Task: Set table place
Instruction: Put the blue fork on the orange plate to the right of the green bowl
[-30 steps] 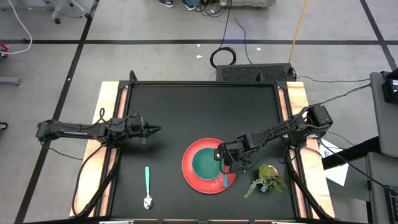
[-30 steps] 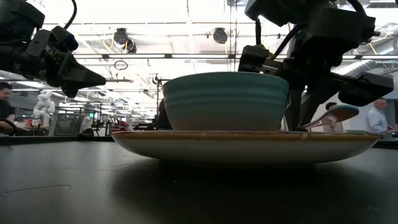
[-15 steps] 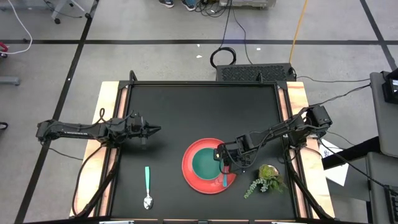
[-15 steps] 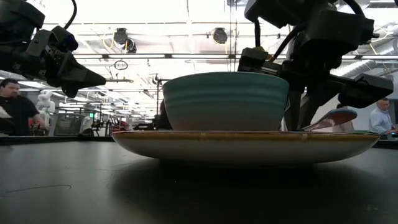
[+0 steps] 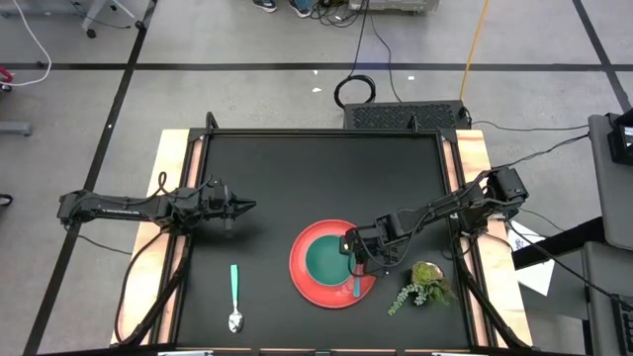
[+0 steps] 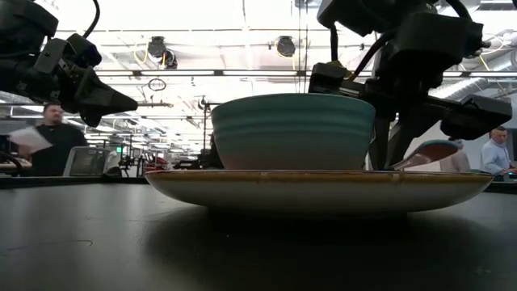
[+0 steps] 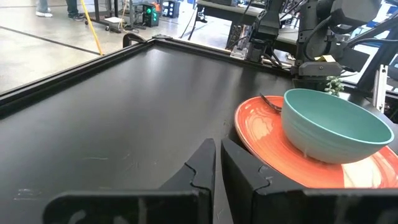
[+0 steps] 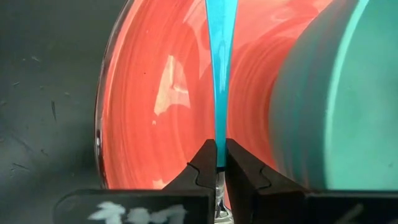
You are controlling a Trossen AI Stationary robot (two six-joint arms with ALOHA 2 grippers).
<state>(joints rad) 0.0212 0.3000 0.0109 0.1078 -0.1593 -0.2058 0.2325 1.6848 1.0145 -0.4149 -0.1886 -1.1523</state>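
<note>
A red plate lies at the table's near middle with a green bowl standing in it. My right gripper is over the plate's right part, beside the bowl, shut on a teal-handled fork. The fork's handle points toward the near edge and also shows in the low view. A teal-handled spoon lies flat on the table at the near left. My left gripper hovers shut and empty over the table's left part, above the tabletop in the low view. My right gripper pinches the fork between its two fingers at the narrow end of the teal handle, where it meets the metal neck. The handle runs on past the fingertips, over the red plate beside the bowl. Its free end is just above the plate's rim.
A leafy green sprig lies on the table just right of the plate. Pale wooden strips run along both side edges. Bare black tabletop spreads across the far half. People move in the room behind the table.
The fork's free handle end has sunk a little toward the plate's rim in the low view, with my right gripper staying shut on it.
</note>
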